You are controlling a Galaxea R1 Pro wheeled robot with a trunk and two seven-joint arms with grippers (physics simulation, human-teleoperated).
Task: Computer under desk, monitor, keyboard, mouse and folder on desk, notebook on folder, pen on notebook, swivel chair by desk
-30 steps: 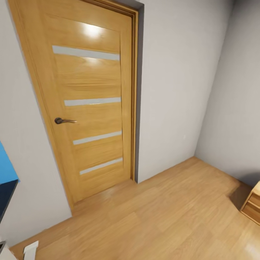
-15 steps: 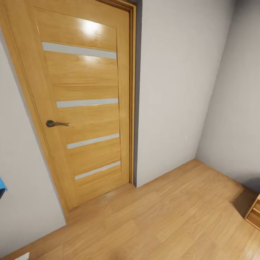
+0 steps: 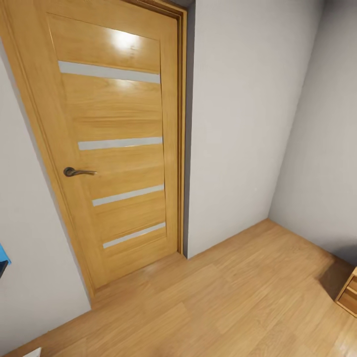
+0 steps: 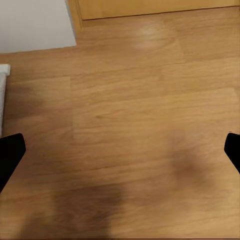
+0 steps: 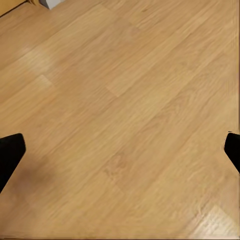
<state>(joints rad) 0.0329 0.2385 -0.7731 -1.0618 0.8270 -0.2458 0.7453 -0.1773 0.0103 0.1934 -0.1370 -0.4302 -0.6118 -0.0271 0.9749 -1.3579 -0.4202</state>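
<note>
Floorboards of light honey-coloured wood (image 3: 258,297) are seen nearest, filling the lower part of the head view and lying beneath both wrist cameras. In the left wrist view the left gripper (image 4: 120,152) is shown by two black fingertips (image 4: 10,155) at the opposite side edges of the frame, so its jaws are spread wide apart with nothing between them; a dim shadow is cast on the boards below. In the right wrist view the right gripper (image 5: 120,152) is shown the same way, black fingertips (image 5: 10,155) at the two side edges, jaws wide apart and empty above bare boards.

At the lower left corner of the head view a small white scrap (image 3: 33,352) is cut off by the frame edge, and what it belongs to cannot be told. At the left edge, a little above it, a tiny sliver of bright blue (image 3: 3,254) is visible, probably a corner of an upright blue panel, with a dark strip just under it. At the lower right edge a corner of a light wood cabinet with drawers (image 3: 350,296) is seen.

Farther back, a tall oak-coloured door with four pale horizontal glass strips (image 3: 116,144) and a dark metal lever handle (image 3: 75,172) is set shut in plain grey-white walls (image 3: 238,124).
</note>
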